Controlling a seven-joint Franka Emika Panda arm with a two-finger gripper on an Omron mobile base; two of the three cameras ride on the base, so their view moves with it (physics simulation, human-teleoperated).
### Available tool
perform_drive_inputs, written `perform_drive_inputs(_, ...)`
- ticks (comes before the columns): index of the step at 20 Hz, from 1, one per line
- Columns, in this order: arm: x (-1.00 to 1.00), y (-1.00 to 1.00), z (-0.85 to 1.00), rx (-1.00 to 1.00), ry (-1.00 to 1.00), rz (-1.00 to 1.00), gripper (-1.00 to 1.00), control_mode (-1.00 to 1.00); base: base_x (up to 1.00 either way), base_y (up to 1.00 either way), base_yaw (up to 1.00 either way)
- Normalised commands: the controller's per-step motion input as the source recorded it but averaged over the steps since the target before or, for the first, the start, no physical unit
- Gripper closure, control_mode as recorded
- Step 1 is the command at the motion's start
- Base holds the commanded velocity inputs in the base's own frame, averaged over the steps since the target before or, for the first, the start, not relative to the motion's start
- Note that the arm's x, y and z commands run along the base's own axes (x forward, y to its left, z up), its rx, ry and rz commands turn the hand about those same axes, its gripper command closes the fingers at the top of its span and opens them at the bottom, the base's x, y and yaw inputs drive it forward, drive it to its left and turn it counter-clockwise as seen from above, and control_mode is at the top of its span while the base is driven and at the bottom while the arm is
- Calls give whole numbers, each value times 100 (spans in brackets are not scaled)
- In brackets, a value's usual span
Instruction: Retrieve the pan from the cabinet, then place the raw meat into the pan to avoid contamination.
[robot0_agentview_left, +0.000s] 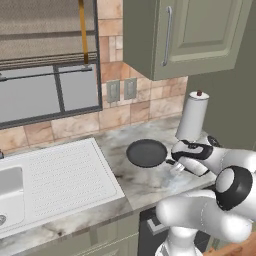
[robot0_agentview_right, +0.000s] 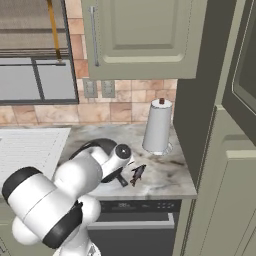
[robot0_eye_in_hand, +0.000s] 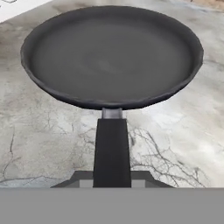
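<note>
The end effector (robot0_eye_in_hand: 112, 179) is clenched on the thin black handle of the pan (robot0_agentview_left: 146, 152), which sits on the marble table (robot0_agentview_left: 150, 180). The raw meat (robot0_agentview_right: 137, 173) lies just right of the handle, near the paper-towel roll (robot0_agentview_right: 157, 126).

A matt, dark metal finish is shown by the pan (robot0_eye_in_hand: 111, 57), with a smooth black handle (plastic by the look). The counter (robot0_agentview_left: 145, 182) is rendered as polished veined marble. The paper-towel roll (robot0_agentview_right: 158, 127) looks soft white paper; the wall cabinet (robot0_agentview_right: 145, 35) is painted matt green.
</note>
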Motion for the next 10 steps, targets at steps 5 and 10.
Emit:
perform_drive_inputs(5,12,13,-26,0,0,0,-100,-100,0,0,0)
perform_drive_inputs(10,4,4,-21,0,0,0,-100,-100,0,0,0)
